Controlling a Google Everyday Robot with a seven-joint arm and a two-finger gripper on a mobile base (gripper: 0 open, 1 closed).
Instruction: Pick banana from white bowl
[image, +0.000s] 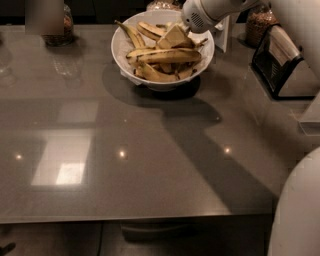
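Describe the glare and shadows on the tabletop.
Camera view: a bright rectangular glare patch and small light spots on the glossy grey table; the arm's dark shadow runs diagonally from the large round white bowl, where the claw sits over the pale tan piece on top of the pile.

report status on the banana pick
Tool low over white bowl, far side. Banana lying across the pile, close to tool. Other bananas packed around it.

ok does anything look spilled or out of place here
Nothing is spilled. The bananas are heaped crisscross in the white bowl, brown-bruised, one dark-tipped banana poking up at the left rim. The gripper is down among them at the bowl's back right.
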